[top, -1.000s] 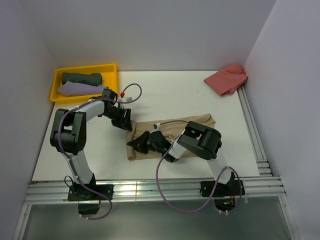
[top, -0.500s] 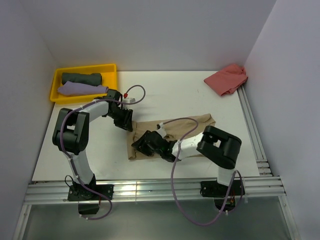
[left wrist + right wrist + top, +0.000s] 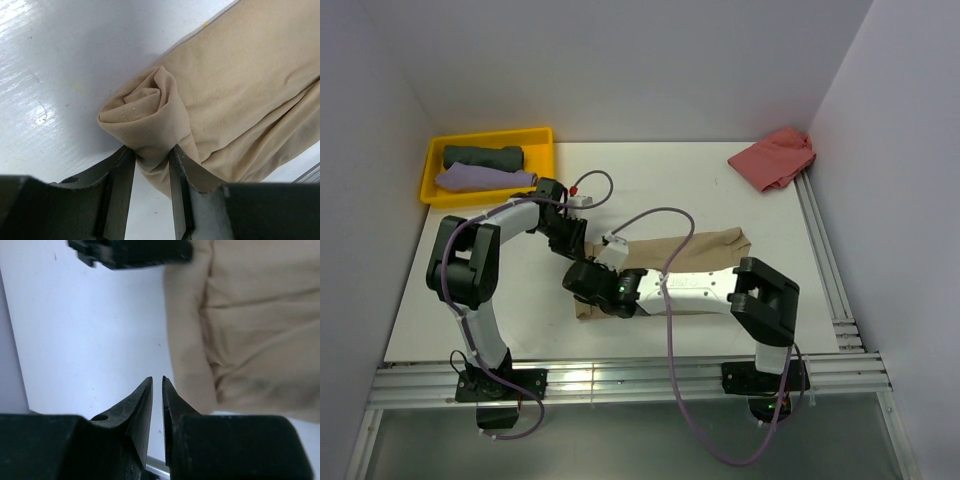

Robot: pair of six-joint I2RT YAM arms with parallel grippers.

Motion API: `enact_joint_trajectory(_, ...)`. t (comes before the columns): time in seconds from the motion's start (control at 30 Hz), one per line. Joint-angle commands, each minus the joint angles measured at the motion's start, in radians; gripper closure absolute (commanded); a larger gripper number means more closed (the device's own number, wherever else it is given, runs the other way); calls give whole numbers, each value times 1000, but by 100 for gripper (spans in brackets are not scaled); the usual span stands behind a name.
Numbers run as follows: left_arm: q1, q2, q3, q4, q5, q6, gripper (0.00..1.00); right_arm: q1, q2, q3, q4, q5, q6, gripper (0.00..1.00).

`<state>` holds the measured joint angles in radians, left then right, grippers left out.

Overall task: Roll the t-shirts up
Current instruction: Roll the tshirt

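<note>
A yellow tray (image 3: 548, 160) sits at the far left of the desk (image 3: 660, 190). In it lie a rolled grey-green tee (image 3: 483, 157) and, nearer, a lilac tee (image 3: 480, 179). Just right of the tray, the left hand (image 3: 150, 155) pinches the rolled-up corner of the tan tee (image 3: 240, 90), with cloth filling the gap between its fingers. Beside it, the right hand (image 3: 156, 382) is low over bare desk at that tee's left edge. Its fingers are pressed almost together, with a thin slit between them and nothing in it. The tan tee lies rightward across the middle of the desk as a long folded strip. Its near-left end is close to the rail (image 3: 620, 380) along the near edge. Bare desk spreads beyond it to the back wall. The salmon tee (image 3: 775, 158) is bunched in the far-right corner, against the wall.
</note>
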<state>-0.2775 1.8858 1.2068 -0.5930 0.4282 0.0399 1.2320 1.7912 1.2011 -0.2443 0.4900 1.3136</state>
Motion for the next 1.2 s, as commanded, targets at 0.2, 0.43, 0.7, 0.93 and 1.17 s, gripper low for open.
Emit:
enact_joint_trajectory(0.2, -19, 52, 7, 10, -69, 29, 60, -3, 161, 216, -204, 68, -134, 80)
enact_joint_trajectory(0.43, -19, 36, 16, -2, -65, 37, 59, -11, 227, 236, -177, -5, -174, 79)
enact_joint_trajectory(0.7, -19, -5, 23, -16, -68, 49, 53, -3, 252, 218, -219, -33, -157, 65)
enact_joint_trajectory(0.93, -19, -45, 27, -24, -52, 64, 48, 11, 237, 213, -250, -25, -160, 54)
enact_joint_trajectory(1.17, -19, -51, 22, -19, -37, 74, 48, 20, 272, 256, -335, -27, -177, 50)
